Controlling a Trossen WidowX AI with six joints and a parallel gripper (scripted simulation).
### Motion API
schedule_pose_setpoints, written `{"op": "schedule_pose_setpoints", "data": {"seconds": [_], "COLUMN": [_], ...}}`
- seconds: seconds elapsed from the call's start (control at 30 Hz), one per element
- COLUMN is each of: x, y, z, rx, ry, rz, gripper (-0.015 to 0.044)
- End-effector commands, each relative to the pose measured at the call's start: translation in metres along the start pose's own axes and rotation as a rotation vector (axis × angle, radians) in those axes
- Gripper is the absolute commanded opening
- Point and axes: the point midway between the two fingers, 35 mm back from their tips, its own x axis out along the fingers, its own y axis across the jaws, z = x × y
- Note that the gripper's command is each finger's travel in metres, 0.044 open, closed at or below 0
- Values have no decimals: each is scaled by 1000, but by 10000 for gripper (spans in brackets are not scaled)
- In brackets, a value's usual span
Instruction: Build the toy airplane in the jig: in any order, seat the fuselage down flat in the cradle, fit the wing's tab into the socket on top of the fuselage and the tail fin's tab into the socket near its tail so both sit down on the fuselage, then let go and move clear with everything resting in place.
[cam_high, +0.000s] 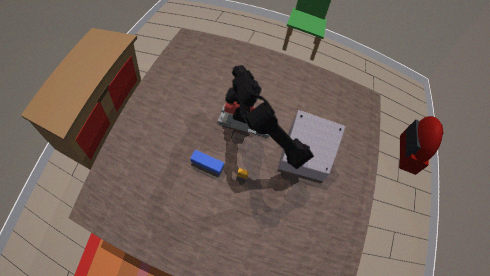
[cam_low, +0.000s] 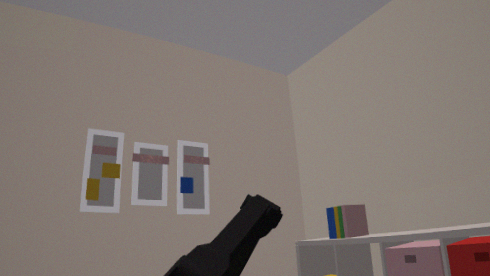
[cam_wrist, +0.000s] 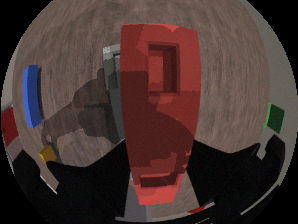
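The red fuselage (cam_high: 231, 107) (cam_wrist: 160, 115) is held with its two sockets facing up. My gripper (cam_high: 242, 115) (cam_wrist: 154, 139) is shut on it, one finger on each side near the tail. The grey cradle (cam_high: 227, 120) (cam_wrist: 113, 90) shows along the fuselage's left side in the wrist view; the rest is hidden beneath it or the arm. The fuselage looks offset to one side of the cradle; whether they touch is hidden. The blue wing (cam_high: 207, 163) (cam_wrist: 31, 96) and the small yellow tail fin (cam_high: 242, 173) (cam_wrist: 48, 154) lie apart on the table.
A pale grey square block (cam_high: 320, 135) stands right of the cradle, under the arm's base end. A wooden cabinet (cam_high: 75, 75), a green chair (cam_high: 307, 23) and a red object (cam_high: 430, 136) stand around the brown surface (cam_high: 165, 215). The exterior view shows only part of the arm.
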Motion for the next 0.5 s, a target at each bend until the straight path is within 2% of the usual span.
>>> {"op": "schedule_pose_setpoints", "data": {"seconds": [0.0,0.47], "x": [7,29], "y": [1,2], "z": [-2,-3], "rx": [8,7], "ry": [2,2], "rz": [7,9], "gripper": [197,197]}}
